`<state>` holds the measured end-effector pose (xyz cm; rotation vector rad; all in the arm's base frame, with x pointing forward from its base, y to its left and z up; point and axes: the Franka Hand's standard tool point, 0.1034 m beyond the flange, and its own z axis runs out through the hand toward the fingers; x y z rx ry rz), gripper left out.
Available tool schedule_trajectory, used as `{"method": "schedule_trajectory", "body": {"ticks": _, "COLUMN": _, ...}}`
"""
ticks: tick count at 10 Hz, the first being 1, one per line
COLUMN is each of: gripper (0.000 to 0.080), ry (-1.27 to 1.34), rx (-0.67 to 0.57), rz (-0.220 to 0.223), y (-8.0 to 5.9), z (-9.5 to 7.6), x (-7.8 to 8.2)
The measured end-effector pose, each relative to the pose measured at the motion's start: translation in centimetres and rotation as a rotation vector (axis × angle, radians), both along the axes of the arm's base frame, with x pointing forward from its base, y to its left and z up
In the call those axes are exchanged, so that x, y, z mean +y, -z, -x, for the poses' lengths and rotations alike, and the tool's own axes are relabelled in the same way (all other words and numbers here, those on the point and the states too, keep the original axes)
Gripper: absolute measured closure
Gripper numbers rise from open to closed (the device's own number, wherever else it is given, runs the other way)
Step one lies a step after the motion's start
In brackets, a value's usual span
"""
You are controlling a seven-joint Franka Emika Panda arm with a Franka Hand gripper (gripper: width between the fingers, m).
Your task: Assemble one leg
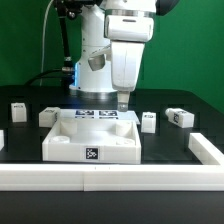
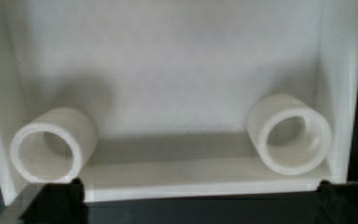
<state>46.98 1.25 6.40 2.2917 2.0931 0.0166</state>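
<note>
**A:** Any writing to read?

**B:** None legible; only black-and-white square marker tags, one on the front wall of the white panel [image 1: 65, 145] and one on each small post; the patterns are too small to make out; no brand shows on the arm [image 1: 125, 45].

**A:** Where is the leg?

**B:** The leg [image 1: 148, 120] stands on the table just beside the panel, on the exterior view's right, apart from the gripper; a second post [image 1: 178, 116] lies further right; a third post [image 1: 48, 115] and a fourth post [image 1: 18, 110] are on the exterior view's left.

**A:** And the gripper?

**B:** The gripper [image 1: 122, 100] hangs over the panel's far corner on the exterior view's right; that view hides the finger gap; in the wrist view the gripper [image 2: 197, 203] shows dark fingertips [image 2: 51, 203] spread wide, with nothing pinched between them.

**A:** What else does the wrist view add?

**B:** The panel's inside; one round socket [image 2: 55, 150] and another socket [image 2: 291, 133] stand against its wall; no post or tag shows there.

**A:** The surroundings?

**B:** A black table [image 1: 25, 138]; a white rail [image 1: 110, 178] along the front; a green backdrop [image 1: 200, 40]; a blue light [image 1: 74, 70] at the arm's base.
</note>
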Motion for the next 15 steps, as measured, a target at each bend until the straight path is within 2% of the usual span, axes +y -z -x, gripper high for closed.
{"method": "schedule_trajectory", "body": {"ticks": 1, "gripper": 0.0150, "ry": -0.018, "rx": 0.003, "rz": -0.004, "y": 0.7, "z": 1.4, "x": -0.7}}
{"method": "schedule_trajectory", "body": {"ticks": 3, "gripper": 0.0150, "ry": -0.022, "rx": -0.016, "rz": -0.016, "y": 1.8, "z": 2.5, "x": -2.1}}
{"method": "schedule_trajectory", "body": {"ticks": 7, "gripper": 0.0150, "ry": 0.010, "rx": 0.020, "rz": -0.037, "y": 5.4, "z": 4.2, "x": -2.8}}
{"method": "schedule_trajectory", "body": {"ticks": 10, "gripper": 0.0150, "ry": 0.028, "rx": 0.029, "rz": -0.039, "y": 5.7, "z": 4.4, "x": -2.6}}
{"method": "schedule_trajectory", "body": {"ticks": 11, "gripper": 0.0244, "ry": 0.029, "rx": 0.029, "rz": -0.039, "y": 5.7, "z": 4.4, "x": -2.6}}
{"method": "schedule_trajectory", "body": {"ticks": 12, "gripper": 0.0244, "ry": 0.030, "rx": 0.029, "rz": -0.039, "y": 5.7, "z": 4.4, "x": -2.6}}
{"method": "schedule_trajectory", "body": {"ticks": 13, "gripper": 0.0443, "ry": 0.030, "rx": 0.029, "rz": -0.039, "y": 5.7, "z": 4.4, "x": -2.6}}
{"method": "schedule_trajectory", "body": {"ticks": 14, "gripper": 0.0443, "ry": 0.030, "rx": 0.029, "rz": -0.039, "y": 5.8, "z": 4.5, "x": -2.6}}
{"method": "schedule_trajectory", "body": {"ticks": 15, "gripper": 0.0621, "ry": 0.030, "rx": 0.029, "rz": -0.039, "y": 5.8, "z": 4.5, "x": -2.6}}
